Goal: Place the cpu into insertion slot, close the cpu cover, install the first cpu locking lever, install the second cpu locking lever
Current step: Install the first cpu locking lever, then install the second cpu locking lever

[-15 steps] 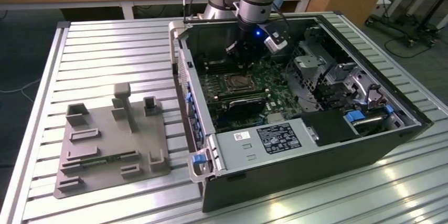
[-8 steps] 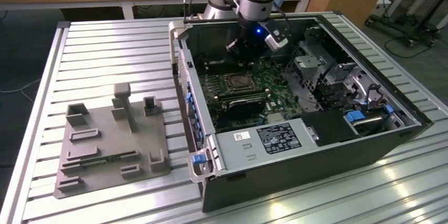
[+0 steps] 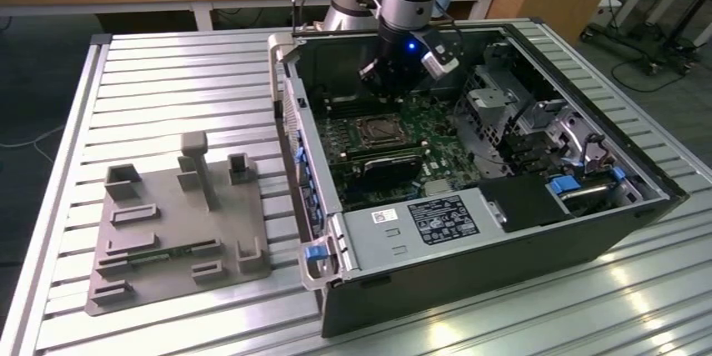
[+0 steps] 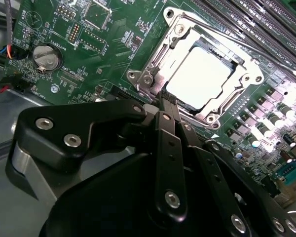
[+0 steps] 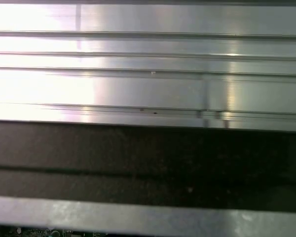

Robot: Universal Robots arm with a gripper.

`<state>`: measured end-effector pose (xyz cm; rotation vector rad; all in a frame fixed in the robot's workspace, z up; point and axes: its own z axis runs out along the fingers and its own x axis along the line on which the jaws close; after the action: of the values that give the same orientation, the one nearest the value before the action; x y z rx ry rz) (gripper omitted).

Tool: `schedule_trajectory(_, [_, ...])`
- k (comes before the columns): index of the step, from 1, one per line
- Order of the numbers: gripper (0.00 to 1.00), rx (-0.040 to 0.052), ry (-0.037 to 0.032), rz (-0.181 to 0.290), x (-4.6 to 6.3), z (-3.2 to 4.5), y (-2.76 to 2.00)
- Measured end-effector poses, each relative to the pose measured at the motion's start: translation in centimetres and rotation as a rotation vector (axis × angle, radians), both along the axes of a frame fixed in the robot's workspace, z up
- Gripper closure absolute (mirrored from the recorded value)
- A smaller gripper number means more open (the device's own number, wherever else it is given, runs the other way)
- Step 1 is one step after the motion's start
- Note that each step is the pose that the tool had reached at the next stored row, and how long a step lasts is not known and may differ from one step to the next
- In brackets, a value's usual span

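Gripper [image 4: 163,101]: in the second wrist view the black fingers [image 4: 167,148] lie pressed together, closed on nothing, the tip just beside the near corner of the socket frame.
Arm [image 3: 406,6]: in the exterior view it reaches down into the open computer case [image 3: 468,231], above the green motherboard [image 3: 418,135].
Cpu [image 4: 200,76]: seated flat in the insertion slot [image 4: 239,74], its pale metal top showing through the window.
Cpu cover [image 4: 187,37]: silver frame lying down flat around the chip, closed over the socket.
Locking levers: their position cannot be told.
Coin cell battery [image 4: 45,56]: on the board, well apart from the socket.
Memory slots [image 4: 256,19]: long and dark, running beside the socket's far side.
Grey fixture tray [image 3: 172,227]: on the slatted metal table [image 3: 167,72], at the exterior view's left of the case.
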<state>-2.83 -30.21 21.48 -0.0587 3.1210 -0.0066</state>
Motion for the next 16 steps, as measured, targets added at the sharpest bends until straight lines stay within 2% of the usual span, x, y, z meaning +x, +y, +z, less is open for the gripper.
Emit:
schedule_trajectory(11, [0.89, 0.0005, 0.0, 0.0, 0.0, 0.01, -0.03])
schedule_trajectory(16, [0.89, 0.0005, 0.0001, 0.0, -0.02, 0.01, -0.47])
